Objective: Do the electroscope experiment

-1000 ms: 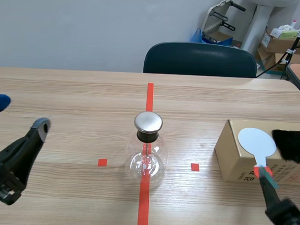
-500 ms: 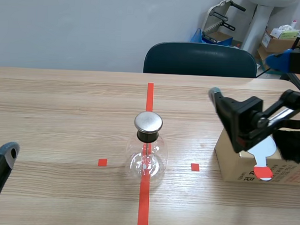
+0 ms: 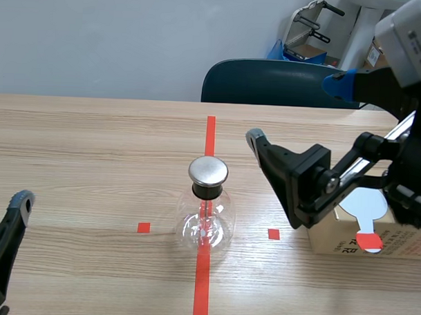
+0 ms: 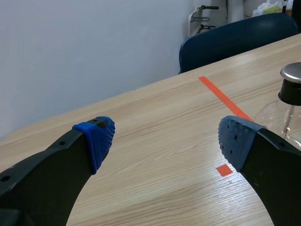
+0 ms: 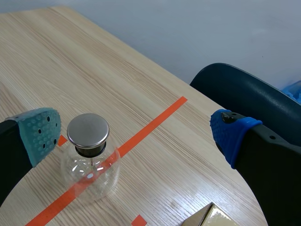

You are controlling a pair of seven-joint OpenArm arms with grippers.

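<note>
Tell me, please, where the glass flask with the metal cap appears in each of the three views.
Scene view: the flask stands mid-table on the long red tape line.
Left wrist view: the flask is ahead of the open left jaws, to one side, partly in view.
Right wrist view: the flask shows between the open right jaws.
Shared landmark: that tape line.

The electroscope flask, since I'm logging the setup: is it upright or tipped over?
Upright. The flask stands on its round base over the red tape line, its metal cap on top.
</note>
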